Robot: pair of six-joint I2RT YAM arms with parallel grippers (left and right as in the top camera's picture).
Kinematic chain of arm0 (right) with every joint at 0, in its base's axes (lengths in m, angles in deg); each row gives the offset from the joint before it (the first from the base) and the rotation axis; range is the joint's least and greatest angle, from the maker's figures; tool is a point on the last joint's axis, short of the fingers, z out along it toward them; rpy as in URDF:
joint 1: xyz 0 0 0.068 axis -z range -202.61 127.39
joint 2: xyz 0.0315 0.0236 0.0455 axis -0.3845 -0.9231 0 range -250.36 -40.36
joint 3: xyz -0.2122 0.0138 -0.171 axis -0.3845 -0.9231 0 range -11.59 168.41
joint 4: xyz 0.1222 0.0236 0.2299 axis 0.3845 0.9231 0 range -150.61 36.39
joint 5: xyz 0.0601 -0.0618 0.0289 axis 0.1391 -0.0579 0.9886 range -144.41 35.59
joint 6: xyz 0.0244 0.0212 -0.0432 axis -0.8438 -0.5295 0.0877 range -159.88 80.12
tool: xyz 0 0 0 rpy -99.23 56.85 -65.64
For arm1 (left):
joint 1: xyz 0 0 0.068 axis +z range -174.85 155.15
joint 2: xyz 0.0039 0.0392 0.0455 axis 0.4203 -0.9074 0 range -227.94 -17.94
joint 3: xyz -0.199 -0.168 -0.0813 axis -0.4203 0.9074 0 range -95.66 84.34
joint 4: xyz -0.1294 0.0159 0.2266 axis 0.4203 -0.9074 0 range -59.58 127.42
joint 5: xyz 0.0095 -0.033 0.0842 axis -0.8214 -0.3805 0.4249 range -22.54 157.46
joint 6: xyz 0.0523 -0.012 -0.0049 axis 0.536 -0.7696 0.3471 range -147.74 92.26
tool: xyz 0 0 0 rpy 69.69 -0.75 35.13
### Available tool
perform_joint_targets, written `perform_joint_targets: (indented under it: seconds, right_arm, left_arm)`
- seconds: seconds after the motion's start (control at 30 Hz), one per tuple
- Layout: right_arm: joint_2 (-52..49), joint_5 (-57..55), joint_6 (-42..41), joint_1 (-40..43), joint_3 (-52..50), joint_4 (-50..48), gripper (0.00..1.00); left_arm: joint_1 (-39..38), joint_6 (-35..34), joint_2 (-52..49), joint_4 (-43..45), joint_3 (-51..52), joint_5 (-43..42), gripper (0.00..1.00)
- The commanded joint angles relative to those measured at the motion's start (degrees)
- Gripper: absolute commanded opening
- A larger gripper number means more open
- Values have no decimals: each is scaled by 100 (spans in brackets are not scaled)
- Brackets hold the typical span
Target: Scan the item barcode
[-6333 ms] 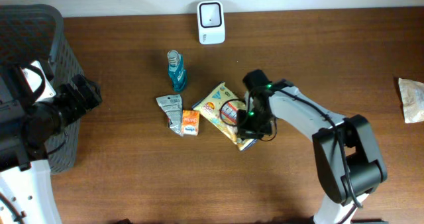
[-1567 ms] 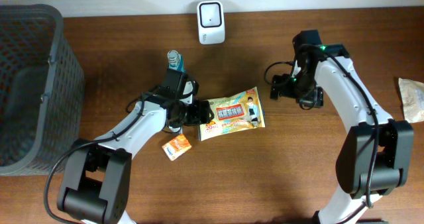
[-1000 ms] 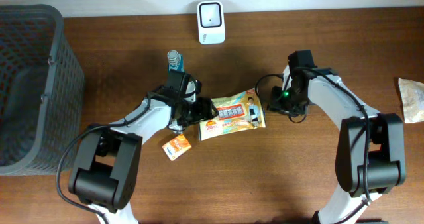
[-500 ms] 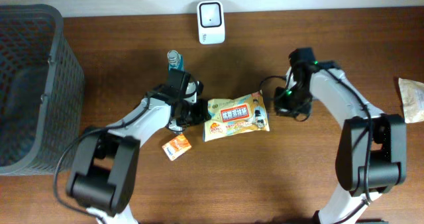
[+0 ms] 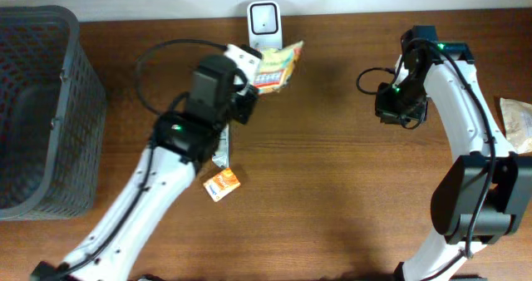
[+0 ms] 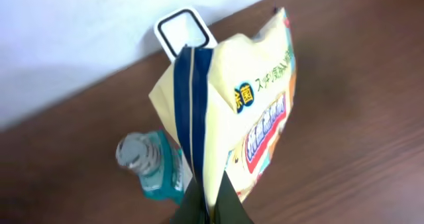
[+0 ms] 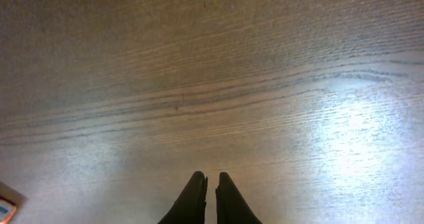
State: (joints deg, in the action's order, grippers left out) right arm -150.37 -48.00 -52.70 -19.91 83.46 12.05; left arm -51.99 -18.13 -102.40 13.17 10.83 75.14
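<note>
Two robot arms reach over a brown wood-grain table [image 5: 332, 214]; the left gripper [image 6: 212, 201] is clamped tight on one edge of a snack packet [image 6: 255, 111], holding it off the table, close to the small white scanner [image 5: 264, 17] at the back edge; the right gripper [image 7: 205, 187] hangs well apart over bare wood, its jaws all but pressed together with nothing between them. The step in hand appears to be flipping the packet over above the table; the next move likely calls for letting go of the packet so that it lies back side up on the table. The packet is a flat, crinkly, glossy pillow of pale yellow film with a dark blue seam and red lettering; the scanner is a smooth, rounded plastic block; a clear teal bottle [image 6: 156, 168] with a ribbed cap stands below the packet.
</note>
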Motion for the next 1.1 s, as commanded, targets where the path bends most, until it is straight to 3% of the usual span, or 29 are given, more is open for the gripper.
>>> perform_joint_targets:
  seconds: [0.0, 0.13, 0.27, 0.4, 0.57, 0.6, 0.63, 0.67, 0.7, 0.73, 0.83, 1.0, 1.07]
  right_arm:
    - [4, -61, 57, -9, 81, 50, 9]
    - [4, -39, 55, -4, 79, 72, 9]
    - [4, 63, 59, 2, 81, 74, 13]
    - [4, 63, 59, 2, 120, 90, 19]
    - [4, 63, 61, 24, 588, 411, 28]
    - [4, 61, 61, 46, 730, 507, 30]
    - [4, 61, 61, 83, 925, 632, 33]
    - [4, 63, 61, 125, 1069, 717, 42]
    - [4, 63, 61, 188, 1266, 828, 47]
    - [4, 63, 61, 234, 1423, 918, 47]
    - [4, 201, 66, 378, 1963, 1270, 47]
    - [2, 1403, 656, 249, 1958, 1303, 47]
    - [-2, 1480, 684, 39, 1950, 1300, 33]
  left_arm:
    - [-610, 1287, -612, 323, -68, 1919, 0]
    - [-1132, 1602, -1373, 527, -68, 3263, 0]
    - [-1526, 1589, -1790, 501, -68, 3969, 0]
    - [-2046, 981, -1773, 240, -70, 3705, 0]
    - [-2693, 223, -1690, -444, -70, 1967, 8]
    - [-2739, 96, -1648, -538, -70, 1596, 14]
    - [-2771, -63, -1582, -647, -70, 1102, 29]
    - [-2778, -175, -1506, -726, -70, 667, 56]
    - [-2776, -271, -1445, -765, -70, 402, 75]
    - [-2745, -387, -1357, -800, -70, 208, 88]
    - [-2498, -608, -876, -813, -70, -168, 99]
    - [-1764, -1150, 9, -815, -70, -533, 99]
    - [-1338, -1399, 293, -833, -70, -531, 99]
